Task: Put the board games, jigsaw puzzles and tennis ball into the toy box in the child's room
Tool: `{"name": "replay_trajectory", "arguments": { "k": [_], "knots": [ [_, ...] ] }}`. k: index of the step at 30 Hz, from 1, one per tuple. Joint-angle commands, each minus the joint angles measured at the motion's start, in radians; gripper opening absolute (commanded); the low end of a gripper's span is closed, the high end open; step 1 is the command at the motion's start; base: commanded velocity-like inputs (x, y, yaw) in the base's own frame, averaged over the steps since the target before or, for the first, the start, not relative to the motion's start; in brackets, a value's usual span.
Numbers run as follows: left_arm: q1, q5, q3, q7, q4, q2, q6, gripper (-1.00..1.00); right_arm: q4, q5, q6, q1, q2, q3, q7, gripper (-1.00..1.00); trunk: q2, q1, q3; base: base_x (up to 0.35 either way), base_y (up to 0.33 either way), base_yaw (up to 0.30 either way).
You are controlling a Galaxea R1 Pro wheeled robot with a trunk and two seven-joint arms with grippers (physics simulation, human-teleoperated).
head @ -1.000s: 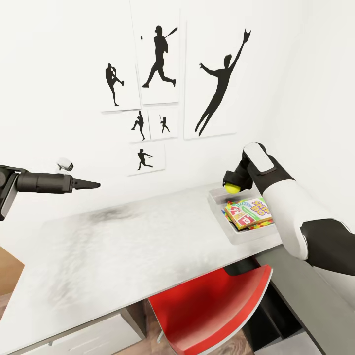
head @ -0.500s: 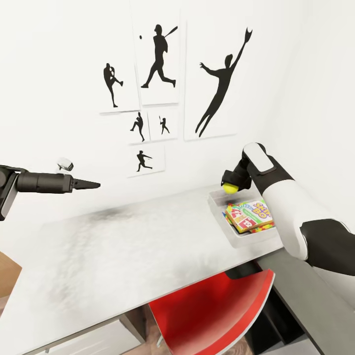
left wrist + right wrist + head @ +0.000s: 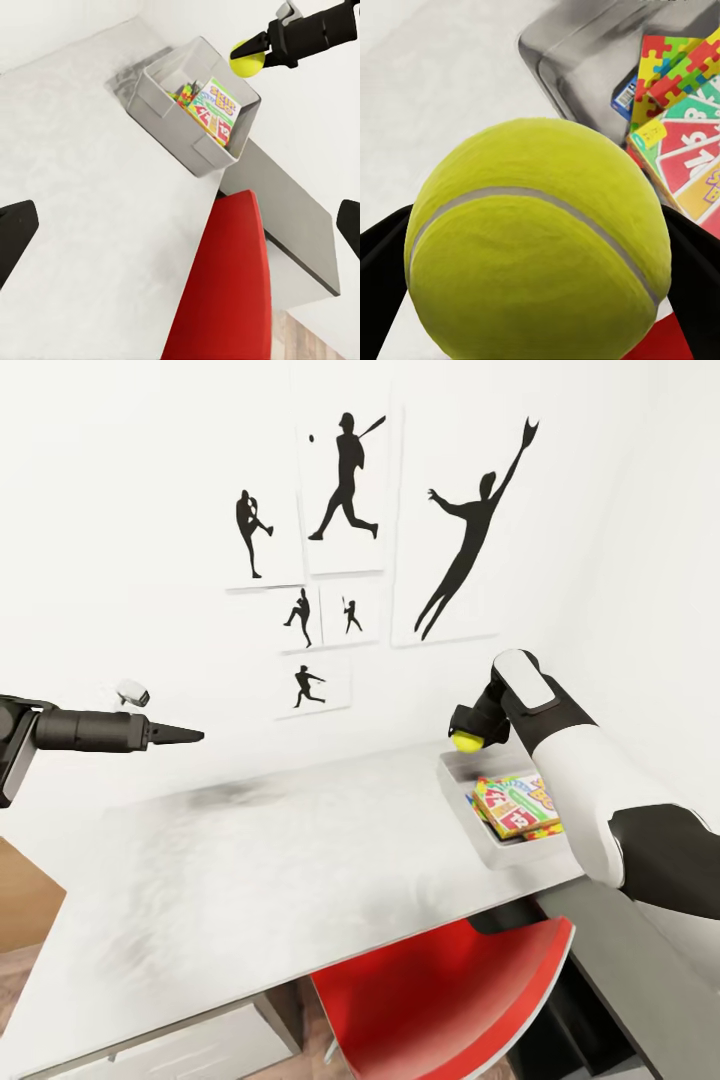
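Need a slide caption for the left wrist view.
Right gripper holds the tennis ball above the toy box of games.

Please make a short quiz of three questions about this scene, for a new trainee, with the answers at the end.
1. True or false: the right end effector holds the tennis ball above the table.
2. What lies on top of the pile in the toy box? A) a board game B) a jigsaw puzzle C) nothing
3. Fill in: the chair pushed under the table is ____ in colour.

Key:
1. True. The ball is clamped between the fingers, near the box's far end.
2. A, the board game with the yellow-green cover; a jigsaw puzzle shows from under it.
3. Red.
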Motion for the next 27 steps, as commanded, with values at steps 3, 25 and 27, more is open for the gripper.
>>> {"name": "replay_trajectory", "arguments": {
  "k": [3,25,27],
  "knots": [
    [-0.001,0.006,-0.004,0.000,0.000,0.001,0.010,1.00,-0.001,-0.011,0.003,-0.001,-0.002,0.008,-0.008,-1.00,-0.002,0.001,-0.002,0.036,-0.025,0.011],
    [-0.001,0.006,-0.004,0.001,0.000,0.001,0.011,1.00,-0.001,-0.009,0.003,-0.001,-0.013,0.009,-0.008,-1.00,-0.002,0.001,-0.002,0.093,-0.034,0.001],
    [-0.001,0.007,-0.004,0.001,0.000,0.001,0.010,1.00,-0.001,-0.009,0.003,-0.001,-0.013,0.009,-0.008,-1.00,-0.002,0.001,-0.002,0.081,-0.057,0.000]
  ]
}}
